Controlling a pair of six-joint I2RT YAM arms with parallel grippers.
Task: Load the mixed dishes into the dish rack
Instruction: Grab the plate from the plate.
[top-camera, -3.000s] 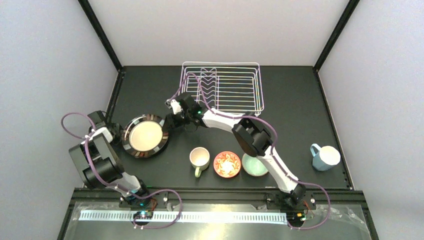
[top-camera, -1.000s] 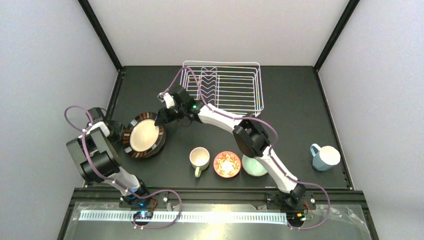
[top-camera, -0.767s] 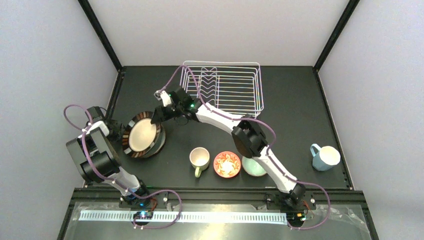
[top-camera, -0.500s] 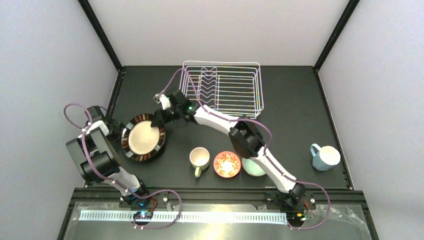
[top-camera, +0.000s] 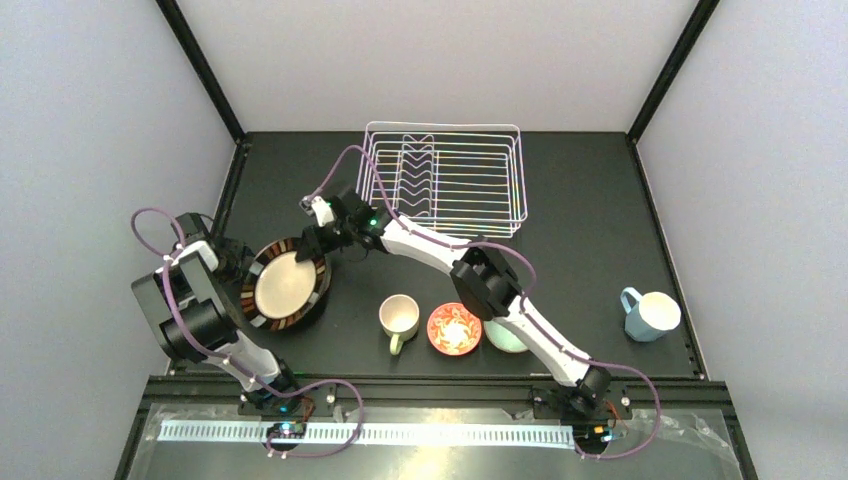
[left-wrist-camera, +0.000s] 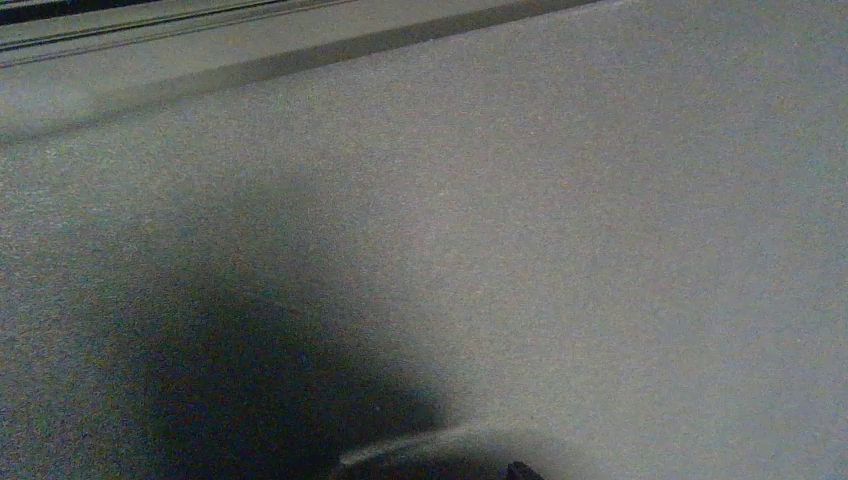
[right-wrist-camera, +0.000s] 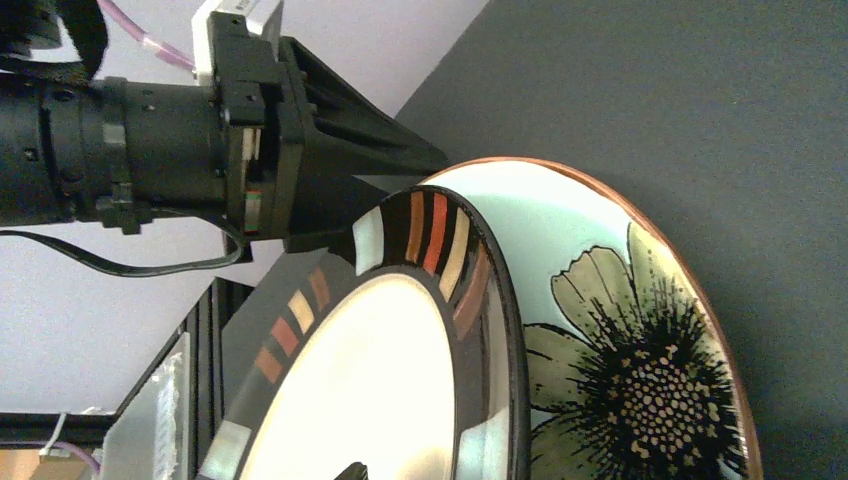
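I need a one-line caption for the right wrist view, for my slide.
Cream striped-rim plate overlapping the teal flower plate, left gripper close behind them.

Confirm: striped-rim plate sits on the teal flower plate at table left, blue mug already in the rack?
Not quite. The blue mug is not in the dish rack; it stands on the table at far right, as the top external view shows. The cream plate with dark striped rim does sit on the teal flower plate at left.
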